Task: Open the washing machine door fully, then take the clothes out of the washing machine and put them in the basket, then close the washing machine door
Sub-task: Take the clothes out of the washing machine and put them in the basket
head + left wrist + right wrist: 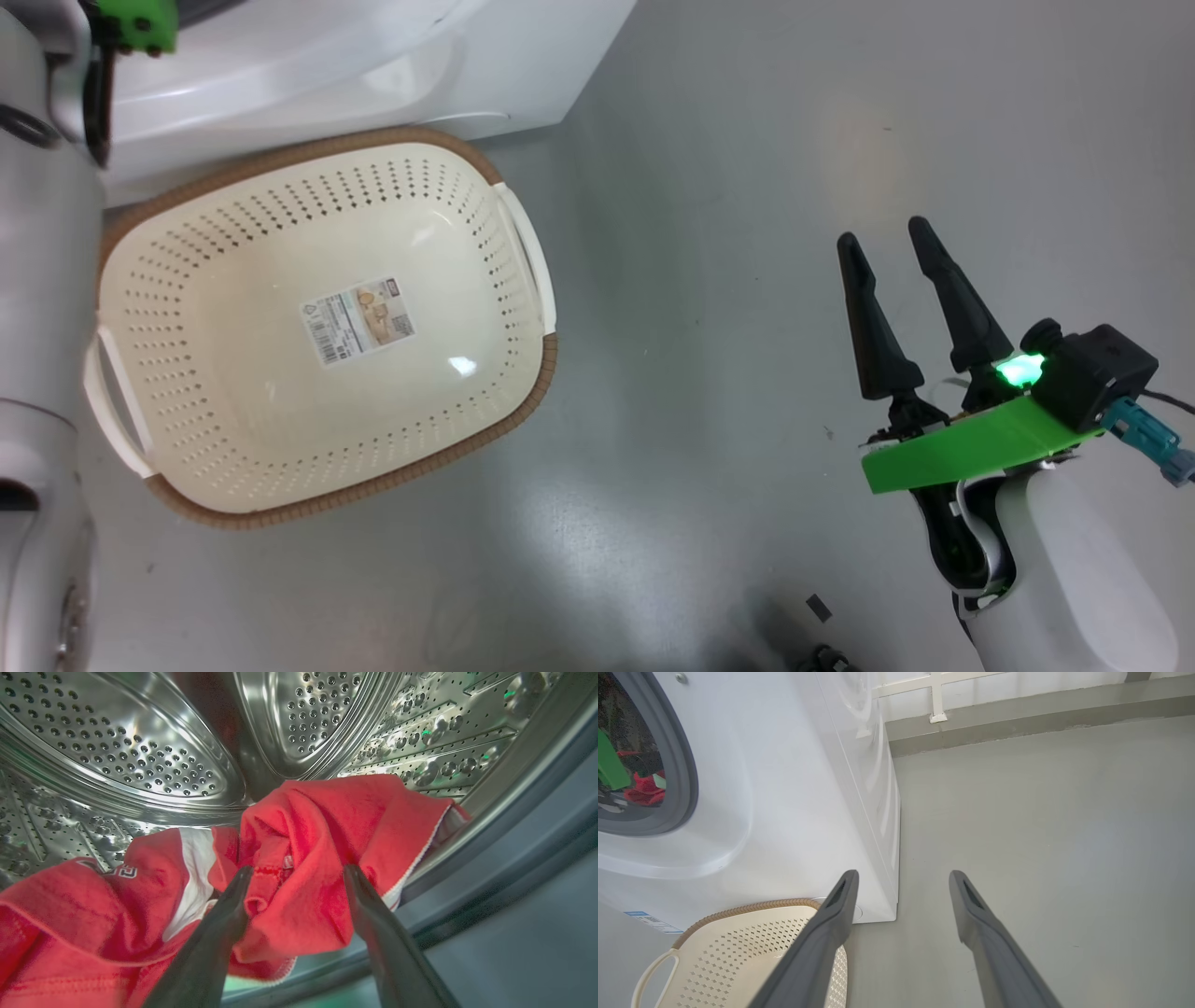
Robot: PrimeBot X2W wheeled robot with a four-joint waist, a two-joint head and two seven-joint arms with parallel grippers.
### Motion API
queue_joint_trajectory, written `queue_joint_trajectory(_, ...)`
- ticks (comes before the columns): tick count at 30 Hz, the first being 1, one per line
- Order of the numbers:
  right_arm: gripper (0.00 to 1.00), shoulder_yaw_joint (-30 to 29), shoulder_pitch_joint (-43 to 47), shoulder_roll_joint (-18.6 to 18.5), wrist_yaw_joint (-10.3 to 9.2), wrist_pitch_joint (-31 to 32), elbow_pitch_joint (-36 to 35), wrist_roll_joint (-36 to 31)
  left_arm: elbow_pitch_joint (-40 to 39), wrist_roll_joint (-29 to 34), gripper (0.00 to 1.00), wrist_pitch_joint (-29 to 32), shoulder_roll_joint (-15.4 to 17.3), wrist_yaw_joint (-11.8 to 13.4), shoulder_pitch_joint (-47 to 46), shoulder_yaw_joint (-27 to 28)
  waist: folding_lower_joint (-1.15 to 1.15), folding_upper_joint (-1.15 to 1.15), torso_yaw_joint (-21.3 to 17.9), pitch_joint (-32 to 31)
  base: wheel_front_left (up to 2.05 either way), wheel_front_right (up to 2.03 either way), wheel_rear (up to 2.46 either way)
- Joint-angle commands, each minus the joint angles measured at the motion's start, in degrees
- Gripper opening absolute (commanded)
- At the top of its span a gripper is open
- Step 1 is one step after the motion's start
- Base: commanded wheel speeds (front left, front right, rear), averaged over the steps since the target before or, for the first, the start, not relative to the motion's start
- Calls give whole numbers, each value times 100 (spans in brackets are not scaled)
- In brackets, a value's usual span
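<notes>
Your left tool (299,868) stands wide open at the clothes (317,826) in the drum (117,742), gripping nothing; your right tool (884,231) is open and empty. With no clothes in the basket (280,411), unloading and door-closing are left.

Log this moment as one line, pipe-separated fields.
left pincer: open, tips at clothes inside washing machine | right pincer: open, above floor | basket: empty

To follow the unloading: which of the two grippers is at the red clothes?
The left gripper, open, inside the drum with the clothes between its jaws. The right gripper is open, but over the floor.
</notes>
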Motion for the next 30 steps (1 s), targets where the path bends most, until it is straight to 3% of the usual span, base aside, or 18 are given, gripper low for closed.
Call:
queue_joint_trajectory(1,100,147,3,10,1,-36,-145,90,-102,77,100,27,274,-16,-149,-33,0,0,-33,20,0,0,0)
queue_joint_trajectory(9,100,223,-50,13,1,-36,-168,186,-52,231,99,361,382,60,-269,-285,0,0,-140,54,0,0,0)
queue_joint_trajectory(10,100,231,-57,13,1,-36,-171,195,-49,232,93,396,390,81,-275,-298,0,0,-149,58,0,0,0)
queue_joint_trajectory(11,100,238,-64,13,1,-36,-175,204,-46,239,60,420,397,91,-279,-318,0,0,-156,61,0,0,0)
queue_joint_trajectory(14,100,250,-77,13,1,-36,-190,225,-40,241,0,418,416,143,-292,-356,0,0,-169,65,0,0,0)
queue_joint_trajectory(21,100,212,-90,13,1,-36,-198,213,-34,150,0,214,409,173,-222,-373,0,0,-121,13,0,0,0)
queue_joint_trajectory(30,100,57,-40,13,1,-36,-172,75,-280,-411,0,-213,213,176,195,47,0,0,118,-221,0,0,0)
